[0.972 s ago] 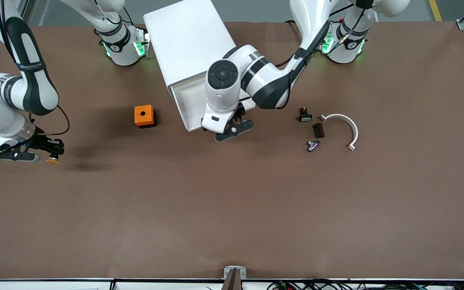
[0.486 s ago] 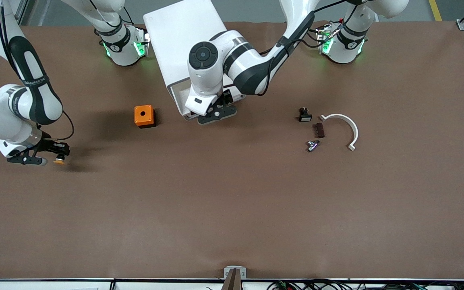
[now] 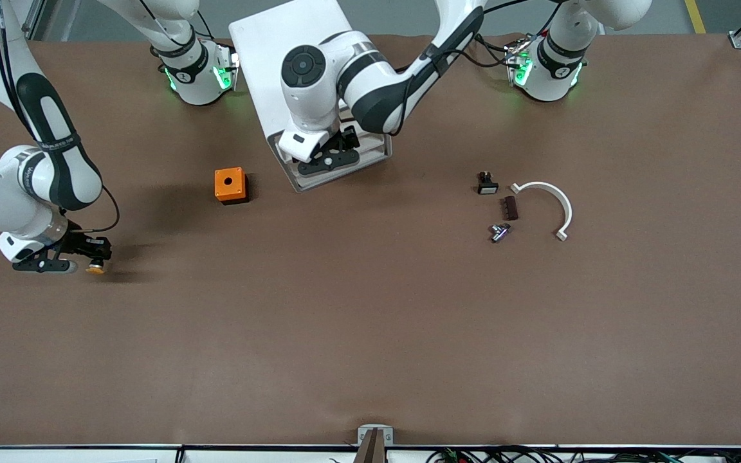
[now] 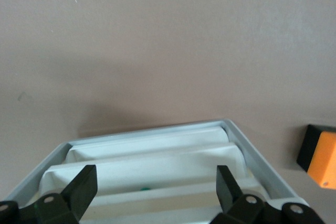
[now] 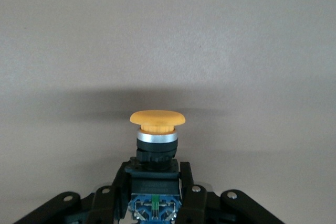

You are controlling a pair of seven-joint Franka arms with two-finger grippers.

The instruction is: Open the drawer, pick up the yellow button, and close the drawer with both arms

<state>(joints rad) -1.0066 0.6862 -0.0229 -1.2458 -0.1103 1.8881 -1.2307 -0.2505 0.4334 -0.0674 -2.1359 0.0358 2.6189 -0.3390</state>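
Observation:
The white cabinet [image 3: 293,58] stands between the arm bases. Its uppermost drawer [image 3: 374,156] sticks out only a little at the front. My left gripper [image 3: 329,159] is open and empty over the drawer fronts. In the left wrist view its gripper [image 4: 152,192] straddles the stepped white drawer fronts [image 4: 152,166]. My right gripper [image 3: 81,262] hangs low over the table at the right arm's end, shut on the button [image 3: 95,269]. The right wrist view shows its gripper [image 5: 155,192] clamping the black-blue body, with the orange cap [image 5: 157,118] pointing out over bare table.
An orange cube with a hole [image 3: 229,184] sits beside the cabinet's front and shows in the left wrist view [image 4: 323,158]. Toward the left arm's end lie a small black piece with a white face [image 3: 487,184], a dark block [image 3: 509,208], a metal part [image 3: 499,231] and a white curved piece [image 3: 554,199].
My left gripper has moved toward the cabinet and the drawer has slid most of the way in. My right gripper with the button has shifted slightly and sunk lower.

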